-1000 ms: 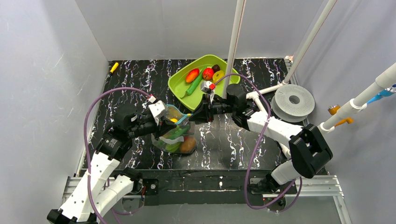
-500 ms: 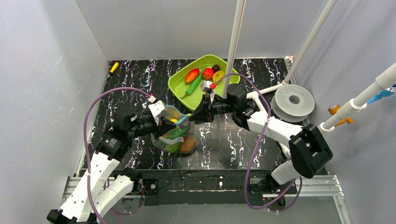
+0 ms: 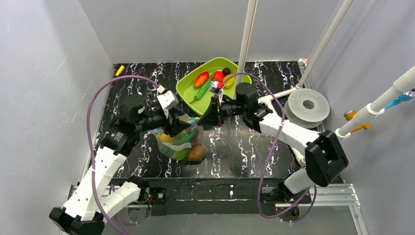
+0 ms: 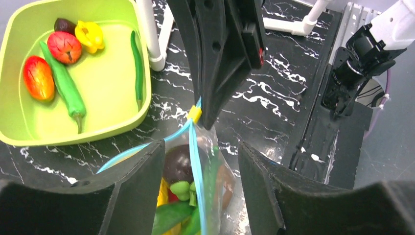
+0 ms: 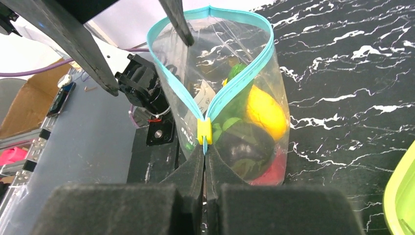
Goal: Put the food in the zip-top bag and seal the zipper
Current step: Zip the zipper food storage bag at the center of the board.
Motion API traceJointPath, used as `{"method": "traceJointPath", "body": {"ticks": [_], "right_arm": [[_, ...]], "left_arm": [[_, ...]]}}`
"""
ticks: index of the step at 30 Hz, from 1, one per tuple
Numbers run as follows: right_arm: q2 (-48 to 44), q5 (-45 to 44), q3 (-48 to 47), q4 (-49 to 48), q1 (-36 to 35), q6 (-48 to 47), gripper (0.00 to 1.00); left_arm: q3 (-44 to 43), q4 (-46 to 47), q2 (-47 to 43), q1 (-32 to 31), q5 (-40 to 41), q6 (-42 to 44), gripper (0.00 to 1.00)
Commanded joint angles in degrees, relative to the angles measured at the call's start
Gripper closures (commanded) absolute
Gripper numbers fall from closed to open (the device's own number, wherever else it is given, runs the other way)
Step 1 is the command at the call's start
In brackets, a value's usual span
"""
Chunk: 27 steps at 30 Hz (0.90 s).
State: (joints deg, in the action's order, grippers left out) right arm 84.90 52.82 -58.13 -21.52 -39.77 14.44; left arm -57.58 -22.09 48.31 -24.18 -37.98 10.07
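Note:
The clear zip-top bag (image 3: pixel 182 144) stands on the black marbled table, filled with food: a yellow piece (image 5: pixel 266 112), a dark purple one (image 5: pixel 244 147) and green ones. Its teal zipper (image 5: pixel 235 88) gapes in a loop at the far end and meets at a yellow slider (image 5: pixel 204 131). My right gripper (image 5: pixel 204 149) is shut on the zipper's end just behind that slider. My left gripper (image 4: pixel 200 196) is open, one finger on each side of the bag's top without pinching it. More food (image 4: pixel 38 78) lies in the green tray.
The lime-green tray (image 3: pixel 188 93) sits behind the bag. A white pole (image 3: pixel 244 44) rises by the tray, with a grey spool (image 3: pixel 308 105) at the right edge. A small yellow object (image 3: pixel 119 70) lies at the back left.
My left gripper has opened, let go of the bag's rim and drawn back a little. The right gripper has closed fully on the zipper's end. The bag's top has shifted left.

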Motion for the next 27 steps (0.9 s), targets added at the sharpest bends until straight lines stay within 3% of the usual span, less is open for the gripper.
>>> {"method": "traceJointPath", "body": {"ticks": [1, 10, 19, 22, 27], "right_arm": [[-0.96, 0.05, -3.19, 4.42, 0.17, -0.04, 0.99], [-1.92, -0.66, -2.68, 4.47, 0.13, -0.74, 0.99], [-2.19, -0.52, -3.22, 5.29, 0.13, -1.24, 0.99], [-2.74, -0.90, -2.93, 5.24, 0.13, -1.59, 0.99], [-4.53, -2.43, 0.36, 0.98, 0.22, -0.18, 0.99]], "left_arm": [[-3.13, 3.05, 3.80, -1.47, -1.14, 1.88, 0.45], [-3.90, 7.25, 11.92, -1.83, -10.14, 0.91, 0.49], [-4.34, 7.32, 16.69, -1.93, -10.56, 1.83, 0.64], [-4.36, 6.78, 17.05, -2.10, -10.28, 2.36, 0.89], [-3.71, 1.74, 13.17, -2.09, -5.79, 5.21, 1.00]]}}
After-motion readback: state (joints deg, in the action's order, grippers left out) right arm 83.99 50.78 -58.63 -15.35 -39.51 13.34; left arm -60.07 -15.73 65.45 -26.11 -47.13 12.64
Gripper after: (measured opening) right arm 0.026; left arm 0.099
